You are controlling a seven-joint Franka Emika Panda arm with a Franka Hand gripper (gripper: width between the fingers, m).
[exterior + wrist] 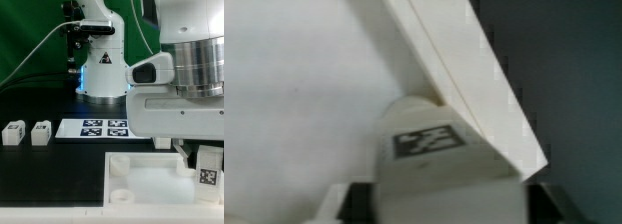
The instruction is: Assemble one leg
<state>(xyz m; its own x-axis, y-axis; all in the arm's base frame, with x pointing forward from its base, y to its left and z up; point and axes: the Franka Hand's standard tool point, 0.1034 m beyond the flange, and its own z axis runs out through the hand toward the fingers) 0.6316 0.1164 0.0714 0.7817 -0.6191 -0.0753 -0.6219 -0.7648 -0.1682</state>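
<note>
The gripper (207,163) is hanging at about four o'clock in the exterior view, pinching the leg (208,168), whose tag is facing the camera. The leg is sitting just beside the raised edge of the large white recessed piece (150,178) lying on the black table (40,190). In the wrist view the leg (434,150) is showing between the dark fingers (335,205), touching that piece's rim (464,80). Two more posts (27,133) are standing at nine o'clock, close together, with the marker board (95,128) near centre.
</note>
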